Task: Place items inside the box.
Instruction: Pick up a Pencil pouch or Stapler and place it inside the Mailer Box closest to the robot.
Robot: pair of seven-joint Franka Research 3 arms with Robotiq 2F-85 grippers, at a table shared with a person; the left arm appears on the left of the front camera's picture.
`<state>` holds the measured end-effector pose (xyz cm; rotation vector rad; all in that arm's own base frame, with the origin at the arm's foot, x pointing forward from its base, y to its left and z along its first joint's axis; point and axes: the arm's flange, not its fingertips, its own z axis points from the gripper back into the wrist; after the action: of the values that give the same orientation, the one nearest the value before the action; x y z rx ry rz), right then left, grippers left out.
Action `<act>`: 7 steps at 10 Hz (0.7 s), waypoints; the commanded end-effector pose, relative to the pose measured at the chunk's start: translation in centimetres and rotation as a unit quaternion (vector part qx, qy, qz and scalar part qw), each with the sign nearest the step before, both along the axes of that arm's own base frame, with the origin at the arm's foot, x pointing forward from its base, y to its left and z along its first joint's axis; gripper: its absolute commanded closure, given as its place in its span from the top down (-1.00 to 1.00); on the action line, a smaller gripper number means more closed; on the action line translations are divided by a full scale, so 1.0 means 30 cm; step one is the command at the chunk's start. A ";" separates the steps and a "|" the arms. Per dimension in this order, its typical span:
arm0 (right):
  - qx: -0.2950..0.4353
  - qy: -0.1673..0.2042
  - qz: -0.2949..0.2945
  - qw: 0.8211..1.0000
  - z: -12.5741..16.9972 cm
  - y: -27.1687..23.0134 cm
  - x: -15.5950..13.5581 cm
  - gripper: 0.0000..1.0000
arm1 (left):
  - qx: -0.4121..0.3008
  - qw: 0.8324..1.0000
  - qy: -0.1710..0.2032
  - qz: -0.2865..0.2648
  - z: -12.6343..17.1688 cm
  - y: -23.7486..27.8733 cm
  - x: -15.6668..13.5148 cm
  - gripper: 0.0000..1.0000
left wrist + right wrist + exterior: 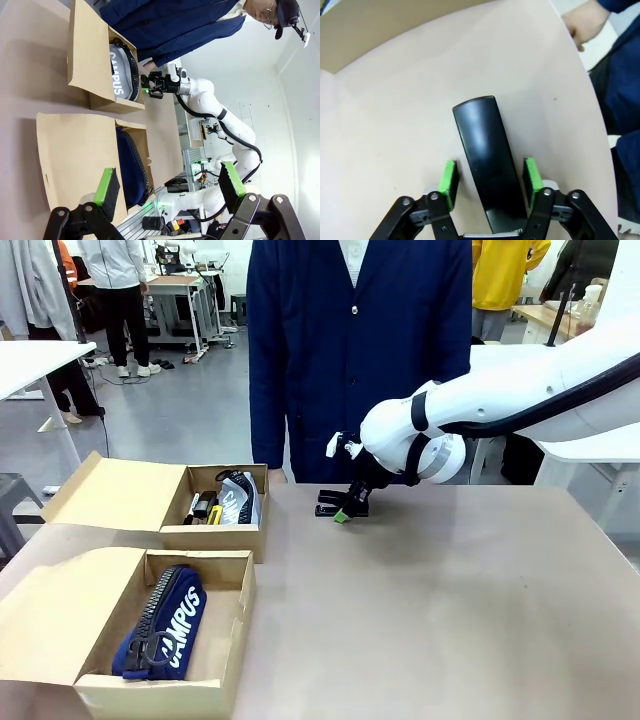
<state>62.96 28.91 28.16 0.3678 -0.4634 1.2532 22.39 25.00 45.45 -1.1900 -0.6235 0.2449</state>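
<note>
Fingers of the right gripper stand apart astride a long black stapler lying flat on the beige desk, a green pad on each side and a sliver of gap at each. The far open cardboard box holds a grey pouch and small things; the near cardboard box holds the navy "CAMPUS" zip pouch. The left gripper is spread wide and empty off to the side of the boxes.

front cam fixed robot-side, faces across table to stapler, mid-range; right wrist cam close above stapler, looking down; left wrist cam rolled sideways, same stapler far off
</note>
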 end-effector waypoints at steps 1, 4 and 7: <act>0.005 0.010 0.001 1.000 0.032 -0.003 -0.005 -1.00 | -0.004 1.000 -0.014 -0.001 0.004 -0.001 -0.001 1.00; 0.039 0.028 0.017 0.999 0.070 -0.006 -0.038 -1.00 | -0.004 1.000 -0.014 -0.001 0.004 -0.001 -0.001 1.00; 0.045 0.084 -0.038 0.995 0.184 -0.011 -0.141 -1.00 | -0.004 1.000 -0.014 -0.001 0.004 -0.001 -0.001 1.00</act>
<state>61.19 29.71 31.67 0.4961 -0.4256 1.2053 22.39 25.00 45.45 -1.1900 -0.6234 0.2448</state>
